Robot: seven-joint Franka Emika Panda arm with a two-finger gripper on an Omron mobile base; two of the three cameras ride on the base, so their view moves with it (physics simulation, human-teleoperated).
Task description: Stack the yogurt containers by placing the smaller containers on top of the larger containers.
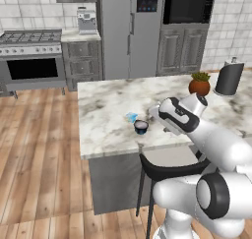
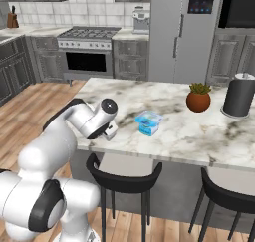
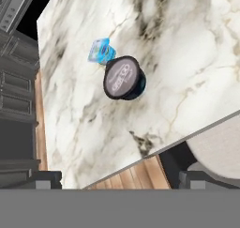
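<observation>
Two small cups (image 3: 123, 77) touch near the counter edge (image 3: 154, 149); pincer state unclear.

Bright, even rendered light; faint shadows; slightly soft, pixelated detail.

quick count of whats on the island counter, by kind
small yogurt cups: 2 (dark navy cup, pale blue cup)
large yogurt tubs: 1 (bright blue tub)
plant pots: 1 (orange-brown pot)
dark grey cylinders: 1 (tall canister)
total: 5
</observation>
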